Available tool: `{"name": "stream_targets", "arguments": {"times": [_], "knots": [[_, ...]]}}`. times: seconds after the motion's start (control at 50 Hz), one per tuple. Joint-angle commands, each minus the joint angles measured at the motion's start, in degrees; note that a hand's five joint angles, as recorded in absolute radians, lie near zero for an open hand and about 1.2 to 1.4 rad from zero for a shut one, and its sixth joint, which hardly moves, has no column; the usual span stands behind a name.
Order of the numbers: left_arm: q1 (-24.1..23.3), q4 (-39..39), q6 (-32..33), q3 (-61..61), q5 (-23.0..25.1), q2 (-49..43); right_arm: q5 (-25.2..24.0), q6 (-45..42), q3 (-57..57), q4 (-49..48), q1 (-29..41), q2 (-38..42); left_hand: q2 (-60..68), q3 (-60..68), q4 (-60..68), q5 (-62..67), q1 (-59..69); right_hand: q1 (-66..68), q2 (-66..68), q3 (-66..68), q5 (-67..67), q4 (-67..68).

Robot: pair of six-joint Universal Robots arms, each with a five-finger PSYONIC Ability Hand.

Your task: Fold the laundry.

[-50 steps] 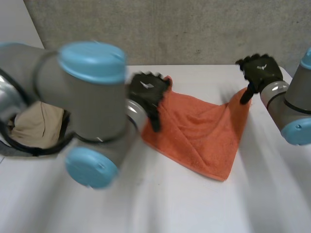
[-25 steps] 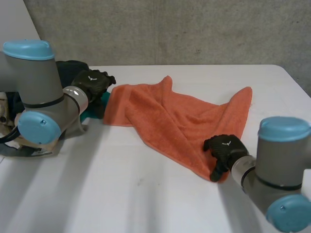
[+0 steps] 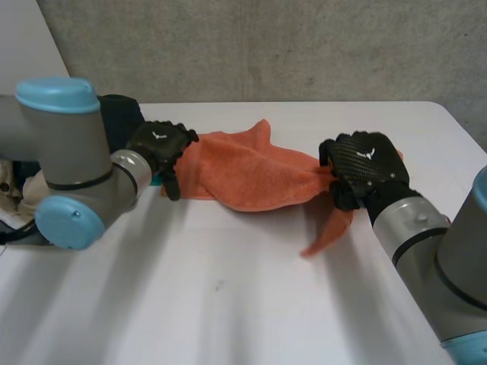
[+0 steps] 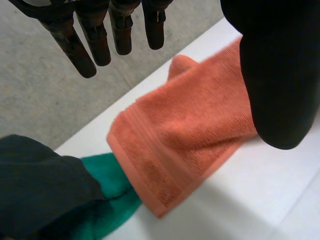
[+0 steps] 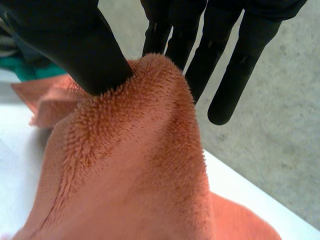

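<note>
The left hand (image 3: 161, 144) hangs over the left edge of the orange towel (image 3: 243, 179), fingers (image 4: 97, 45) straight, not gripping. To fold well, keep that edge flat on the table (image 3: 228, 304) — bring the other end over slowly. The right hand (image 3: 364, 163) pinches the towel's lifted right end between thumb and fingers

White table (image 3: 228, 304) bears orange towel (image 3: 243, 179), green cloth (image 4: 110, 195), perhaps dark garment (image 4: 40, 185).

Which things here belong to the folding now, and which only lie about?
In use: orange towel, pinched by the right hand; left hand open over its other end.
Lying about: green cloth, dark cloth beside it, white table.
</note>
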Motion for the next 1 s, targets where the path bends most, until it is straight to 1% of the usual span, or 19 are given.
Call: {"name": "stream_targets", "arguments": {"times": [0.02,0.16,0.26,0.28,0.3,0.32,0.34,0.36,0.4,0.46,0.52,0.54,0.64,0.7,0.78,0.84,0.9,0.92,1.0], "knots": [[-2.3,0.9,-1.9,0.6,-0.8,-5.6,-1.6,0.8,-7.4,8.0,3.1,-3.9,-2.2,-2.2,-1.9,-2.8,-2.1,35.6,13.4,12.9,11.7,11.6],[-6.9,-0.2,-7.2,7.9,-4.0,-10.8,-3.2,5.9,-14.4,15.2,7.2,-7.2,-2.2,-2.2,-1.9,-2.8,-2.1,35.6,13.4,12.9,11.7,11.6],[-9.7,-3.2,-11.9,13.3,-6.8,-14.0,-4.3,10.1,-16.9,18.1,7.3,-8.9,-2.2,-2.2,-1.9,-2.8,-2.1,35.6,13.4,12.9,11.7,11.6],[-10.0,-3.9,-12.7,13.8,-7.4,-14.3,-4.5,10.5,-17.0,18.1,7.1,-8.9,2.0,1.9,2.2,1.3,2.1,35.6,13.4,12.9,11.7,11.6],[-10.4,-4.4,-13.6,14.4,-8.0,-14.5,-4.5,10.8,-17.2,18.1,6.9,-9.0,12.6,12.5,12.8,11.9,12.6,35.6,13.4,12.9,11.7,11.6],[-10.8,-5.6,-15.6,14.9,-9.4,-14.6,-4.4,10.7,-17.2,18.1,6.0,-8.9,42.0,41.9,42.2,41.3,42.1,35.6,13.4,12.9,11.7,11.6],[-10.7,-6.2,-16.7,15.1,-10.4,-14.5,-4.4,10.5,-17.2,18.1,5.3,-8.6,59.8,59.7,60.0,59.1,59.8,35.6,13.4,12.9,11.7,11.6],[-10.6,-6.7,-17.7,15.1,-11.3,-14.2,-4.4,10.2,-17.0,18.0,4.3,-8.3,67.8,67.7,68.0,67.1,67.8,35.6,13.4,12.9,11.7,11.6],[-9.5,-8.3,-20.3,14.4,-14.0,-11.4,-4.7,8.5,-16.3,18.0,0.1,-7.0,67.8,67.8,68.1,67.2,67.9,35.6,13.4,12.9,11.7,11.6],[-7.3,-8.5,-21.2,13.0,-15.0,-5.7,-5.1,4.5,-15.4,18.2,-6.1,-4.8,67.8,67.8,68.1,67.2,67.9,35.6,13.4,12.9,11.7,11.6],[-4.7,-8.4,-19.7,8.5,-12.9,4.1,-6.0,0.7,-15.0,17.9,-9.7,-2.5,67.8,67.8,68.1,67.2,67.9,35.6,13.4,12.9,11.7,11.6],[-4.0,-8.4,-17.5,6.0,-10.9,9.5,-6.6,-2.0,-14.8,17.9,-11.4,-0.7,67.8,67.8,68.1,67.2,67.9,35.6,13.4,12.9,11.7,11.6],[-3.1,-8.1,-9.2,-0.2,-3.7,19.1,-8.6,-9.6,-15.5,18.2,-13.8,5.9,67.8,67.8,68.1,67.2,67.9,35.6,13.4,12.9,11.7,11.6],[-3.1,-8.1,-5.3,-2.2,-1.5,19.0,-9.4,-12.3,-16.6,18.1,-13.7,10.4,67.8,67.8,68.1,67.2,67.9,35.6,13.4,12.9,11.7,11.6],[-2.9,-7.1,-3.0,-0.3,-3.7,12.7,-9.2,-12.7,-21.0,16.0,-12.8,17.5,67.8,67.8,68.1,67.2,67.9,35.6,13.4,12.9,11.7,11.6],[-2.7,-3.5,-0.8,11.8,-7.4,3.7,-6.5,-11.9,-30.1,10.4,-12.2,23.4,67.8,67.8,68.1,67.2,67.9,35.6,13.4,12.9,11.7,11.6],[-2.6,-1.4,0.6,21.3,-9.3,-0.8,-3.3,-11.3,-36.4,5.8,-12.0,25.1,67.8,67.8,68.1,67.2,67.9,35.6,13.4,12.9,11.7,11.6],[-2.3,-0.2,1.2,26.9,-9.5,-2.6,-0.7,-10.6,-39.9,2.1,-11.8,25.1,67.8,67.8,68.1,67.2,67.9,35.6,13.4,12.9,11.7,11.6],[-1.7,3.0,-0.6,36.1,-8.0,-0.8,3.3,-8.1,-43.4,-8.3,-11.4,24.1,67.8,67.8,68.1,67.2,67.9,35.6,13.4,12.9,11.7,11.6]]}}
